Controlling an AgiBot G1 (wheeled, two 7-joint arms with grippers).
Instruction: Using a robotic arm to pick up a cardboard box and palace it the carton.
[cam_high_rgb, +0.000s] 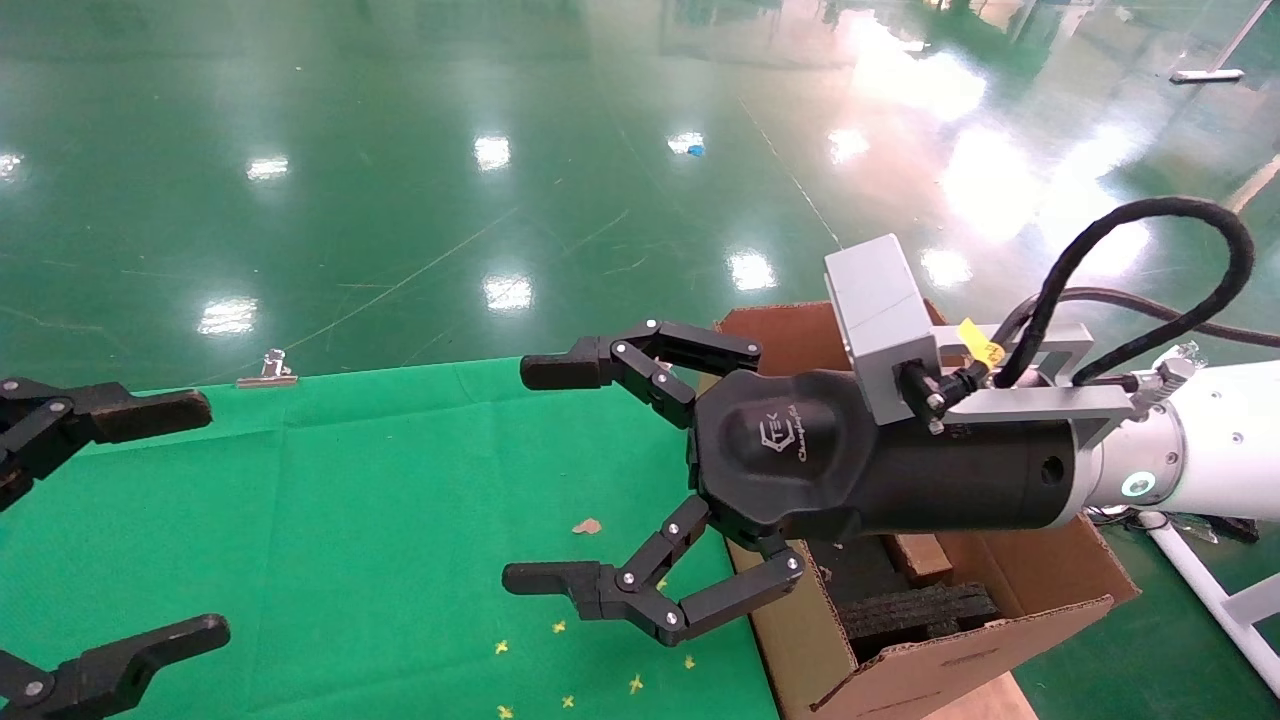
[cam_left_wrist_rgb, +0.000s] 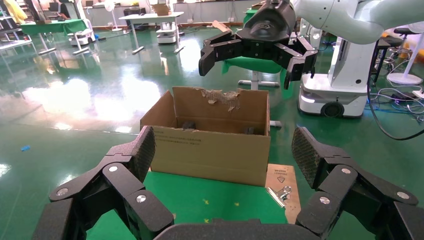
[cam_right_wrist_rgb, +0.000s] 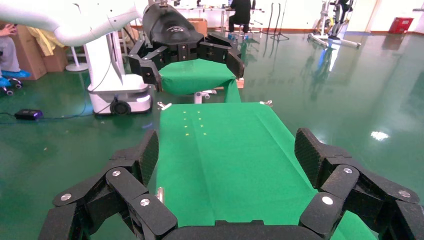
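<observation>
— While both arms hang over the green cloth (cam_high_rgb: 330, 520), what are the grippers doing?
— The right gripper (cam_high_rgb: 545, 475) is spread wide and empty, just beside the carton (cam_high_rgb: 930, 650). The left gripper (cam_high_rgb: 190, 520) is likewise spread and empty, at the cloth's left.
— And the small box?
— I cannot find it. The carton stands at the cloth's right edge, black foam (cam_high_rgb: 920, 605) inside.

the robotic arm (cam_high_rgb: 1200, 450), white with a black cylindrical wrist, a grey camera block and a looping black cable, reaches in from the right, its black multi-link fingers spread wide and holding nothing, above the green cloth's edge just beside the carton (cam_high_rgb: 1000, 610). the carton, large, brown and corrugated, stands upright and open-topped with one torn ragged flap and black foam inside.
</observation>
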